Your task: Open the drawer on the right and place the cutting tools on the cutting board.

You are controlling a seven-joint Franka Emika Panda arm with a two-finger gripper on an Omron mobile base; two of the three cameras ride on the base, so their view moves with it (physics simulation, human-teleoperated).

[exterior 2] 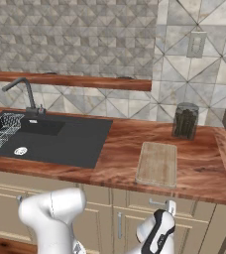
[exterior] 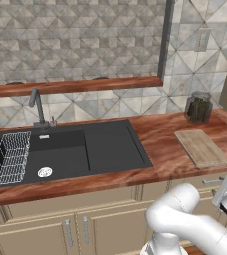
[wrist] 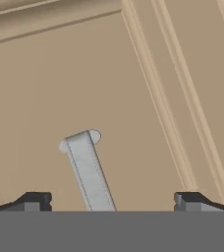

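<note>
Where base views hide its tips, hand (wrist: 112, 201) spread wide astride drawer (wrist: 84, 98) handle (wrist: 87, 170).

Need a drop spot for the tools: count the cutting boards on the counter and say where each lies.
1. The cutting board lies flat on the counter, right of the sink, nearer the front edge than the dark jar. Shut cabinets may hide others.

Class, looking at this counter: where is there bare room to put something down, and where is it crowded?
Free: the whole cutting board; the wood between the sink and the board; the wood to the right of the board. Crowded: the back right corner, where the dark jar stands close behind the board, and the sink's left end, taken by the wire rack.
</note>
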